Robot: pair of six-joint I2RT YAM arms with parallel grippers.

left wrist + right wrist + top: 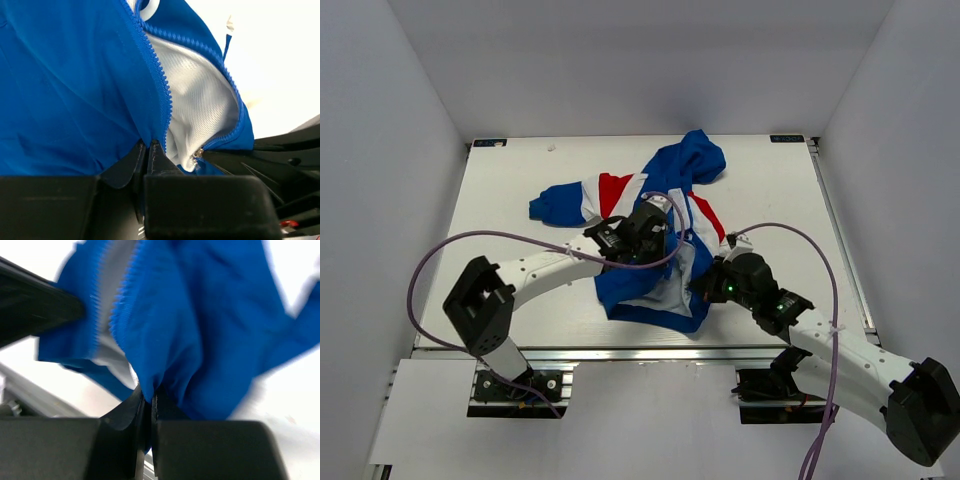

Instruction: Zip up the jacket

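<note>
1. Broadly, the white surface fills the middle of the overhead view, with pale walls around it.
2. The jacket lies crumpled near the centre of that surface. Its hood points to the far edge, one red-and-white banded sleeve stretches out to the left, and its hem lies toward the arms. Its lower front gapes open.
3. The left gripper sits over the jacket's chest. In its wrist view the jaws are clamped together on a pinch of blue fabric just beside one zip edge.
4. The right gripper is at the right side of the hem. Its jaws are clamped on a fold of blue fabric, which bunches upward from them.
5. White mesh lining shows between the two parted front edges.
6. The zip teeth run in two separate blue rows that stay apart low down.
7. A small metal slider sits at the bottom of the right-hand row, apart from the left-hand row.
</note>
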